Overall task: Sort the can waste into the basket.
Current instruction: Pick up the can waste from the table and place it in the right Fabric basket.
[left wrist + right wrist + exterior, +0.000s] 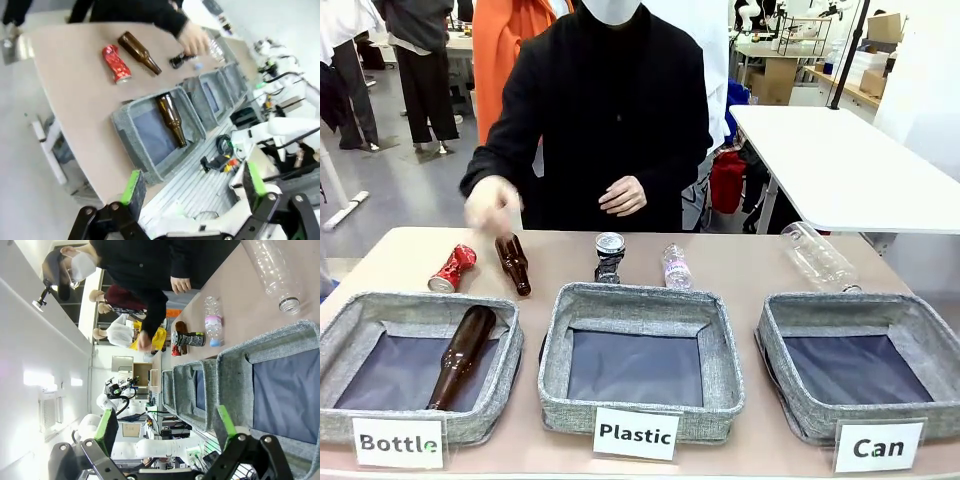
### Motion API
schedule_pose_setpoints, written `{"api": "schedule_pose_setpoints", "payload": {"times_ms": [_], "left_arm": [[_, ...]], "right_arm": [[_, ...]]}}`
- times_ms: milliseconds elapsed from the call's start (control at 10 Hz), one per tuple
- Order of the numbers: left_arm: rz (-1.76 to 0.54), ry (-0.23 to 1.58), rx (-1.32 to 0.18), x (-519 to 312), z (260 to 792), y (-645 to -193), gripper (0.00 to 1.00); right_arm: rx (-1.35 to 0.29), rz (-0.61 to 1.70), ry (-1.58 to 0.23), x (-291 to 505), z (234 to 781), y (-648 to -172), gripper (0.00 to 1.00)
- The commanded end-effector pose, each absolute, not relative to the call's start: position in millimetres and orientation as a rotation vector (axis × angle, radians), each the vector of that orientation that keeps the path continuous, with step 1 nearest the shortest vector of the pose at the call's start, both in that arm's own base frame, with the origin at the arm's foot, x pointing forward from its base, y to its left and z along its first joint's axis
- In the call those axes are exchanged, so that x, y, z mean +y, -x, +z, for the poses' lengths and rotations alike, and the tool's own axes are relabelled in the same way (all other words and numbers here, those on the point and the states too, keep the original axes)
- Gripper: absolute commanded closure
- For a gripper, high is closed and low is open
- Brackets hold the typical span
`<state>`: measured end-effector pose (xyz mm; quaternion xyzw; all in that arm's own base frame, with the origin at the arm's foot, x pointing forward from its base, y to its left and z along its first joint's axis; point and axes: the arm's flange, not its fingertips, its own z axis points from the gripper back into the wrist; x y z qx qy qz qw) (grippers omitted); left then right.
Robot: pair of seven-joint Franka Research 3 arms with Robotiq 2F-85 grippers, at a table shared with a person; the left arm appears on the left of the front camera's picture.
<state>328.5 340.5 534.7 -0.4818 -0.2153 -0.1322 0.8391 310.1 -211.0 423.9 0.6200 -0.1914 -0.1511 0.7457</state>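
A crushed red can (452, 268) lies at the table's far left, and the left wrist view has this red can (116, 63) beside a brown bottle. A crushed black can with a silver top (609, 257) stands behind the middle basket; the same black can (188, 338) appears in the right wrist view. The grey basket marked "Can" (772, 340) sits at the front right with nothing in it, and its rim (235, 370) lies just past my right gripper (166, 423). That gripper is open and holds nothing. My left gripper (194, 182) is open too, hanging off the table's near side.
A person stands at the far side, one blurred hand (492, 205) above the table. One brown bottle (513, 264) lies on the table, another (462, 355) in the "Bottle" basket (340, 335). The "Plastic" basket (560, 320) sits in the middle. Clear plastic bottles (676, 267) (818, 257) lie behind.
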Motion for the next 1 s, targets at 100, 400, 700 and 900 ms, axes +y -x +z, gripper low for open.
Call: {"api": "schedule_pose_setpoints", "payload": {"times_ms": [100, 400, 700, 900], "left_arm": [[-0.197, 0.888, -0.272, 237, 544, -359, 0.0], [-0.19, 0.581, -0.188, 95, 515, -418, 0.0], [-0.185, 0.273, -0.228, -4, 474, -467, 0.0], [-0.171, 0.302, -0.203, -12, 477, -483, 0.0]], "right_arm": [[-0.419, -0.317, -1.362, -213, 427, -310, 0.0], [-0.419, -0.317, -1.362, -213, 427, -310, 0.0], [-0.419, -0.317, -1.362, -213, 427, -310, 0.0], [-0.419, -0.317, -1.362, -213, 427, -310, 0.0]]}}
